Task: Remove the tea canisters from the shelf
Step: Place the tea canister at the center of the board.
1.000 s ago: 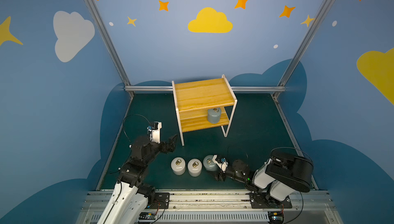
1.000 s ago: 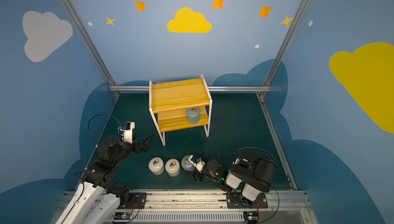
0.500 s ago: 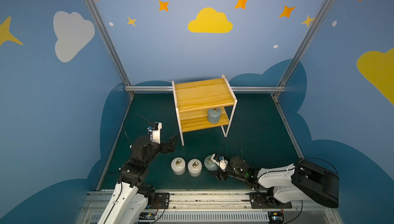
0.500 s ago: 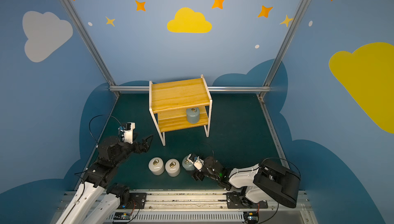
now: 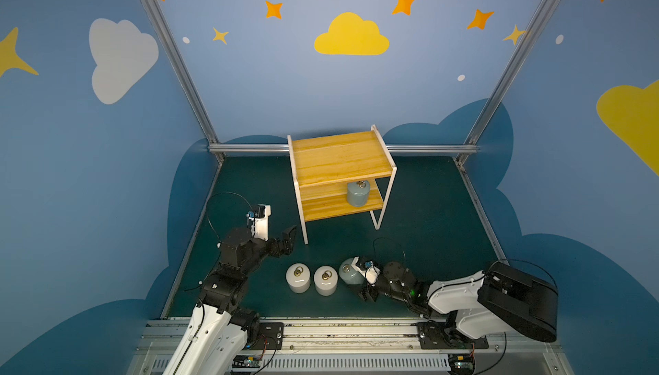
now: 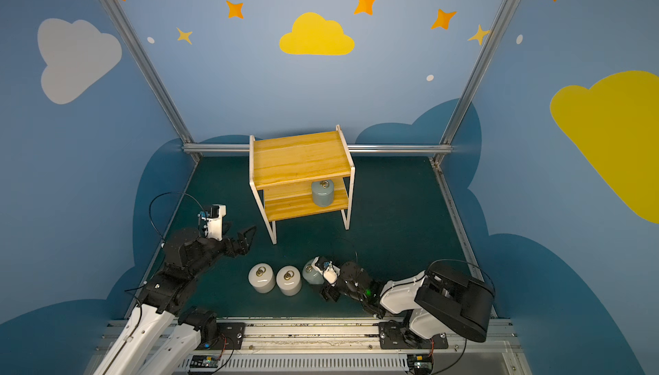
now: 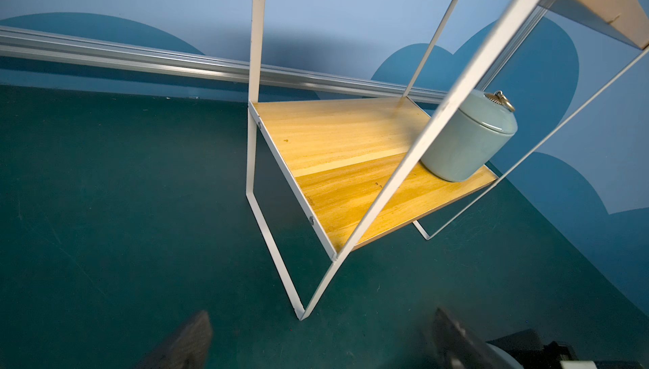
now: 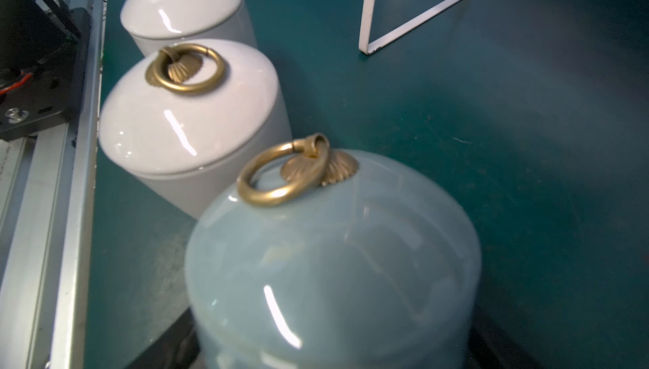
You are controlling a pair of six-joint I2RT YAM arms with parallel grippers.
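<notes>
Blue walls (image 5: 249, 87) painted with clouds and stars surround your green table (image 5: 428, 212). You have three of four out: a white canister (image 5: 297, 278), a second white canister (image 5: 325, 281) and a grey-blue canister (image 5: 345, 272) line up at lower centre in both top views. Your right end effector (image 5: 360, 278) pinches that grey-blue one by its body, not yet released. The last canister (image 5: 357, 194), glossy grey-blue with a brass ring, sits upright on the lower board of the shelf (image 5: 338, 157), mid-frame. Your left end effector (image 5: 288, 238) is spread and empty beside the shelf's front leg.
</notes>
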